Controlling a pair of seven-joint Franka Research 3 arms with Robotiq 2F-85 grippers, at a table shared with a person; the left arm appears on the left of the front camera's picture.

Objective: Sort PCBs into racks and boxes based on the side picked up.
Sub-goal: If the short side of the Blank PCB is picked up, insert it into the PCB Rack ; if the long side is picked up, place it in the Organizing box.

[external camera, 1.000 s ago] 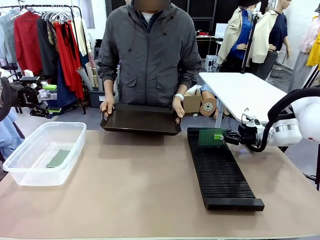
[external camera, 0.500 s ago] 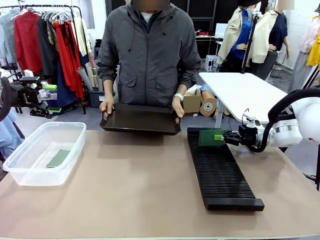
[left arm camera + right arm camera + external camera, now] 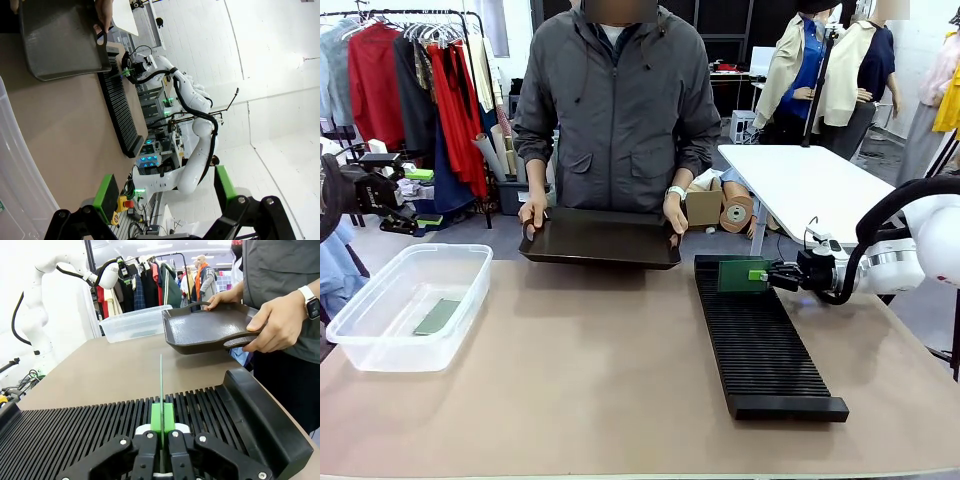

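A green PCB (image 3: 741, 274) stands on edge at the far end of the long black slotted rack (image 3: 760, 340); in the right wrist view it is a thin upright green edge (image 3: 161, 385) over the rack's slots (image 3: 75, 435). My right gripper (image 3: 761, 274) is shut on this PCB, pads (image 3: 162, 417) pressed on both faces. Another PCB (image 3: 437, 316) lies flat in the clear tub (image 3: 408, 305) at the left. My left gripper (image 3: 167, 192) hangs open and empty off the table's left side, near the tub's wall (image 3: 15, 170).
The person holds a black tray (image 3: 603, 240) with both hands at the table's far edge, just left of the rack's far end. The tray (image 3: 210, 330) sits close beyond the held PCB. Bare tan tabletop (image 3: 590, 370) lies between tub and rack.
The person's tray has shifted very slightly. The right gripper and its PCB stay at the rack's far end.
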